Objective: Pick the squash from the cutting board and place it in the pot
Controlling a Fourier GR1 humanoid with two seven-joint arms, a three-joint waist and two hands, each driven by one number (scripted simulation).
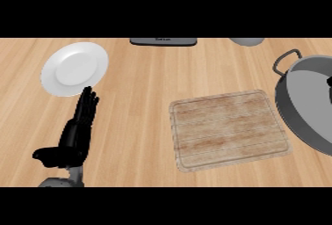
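Pot [286, 105] well right of left hand [73, 134], fingers straight; dark bit [329, 81] inside, unclear.

Place: kitchen. A light wooden counter [149, 88] is carrying cooking gear. A worn wooden cutting board [227, 129] is lying right of its middle. A grey metal pot [304, 110] with a loop handle is sitting at its right edge. A white plate [74, 68] is resting toward its far left corner.

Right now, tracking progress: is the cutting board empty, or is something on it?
Empty: the cutting board shows only bare wood grain and grooves across its whole top; nothing lies on it.
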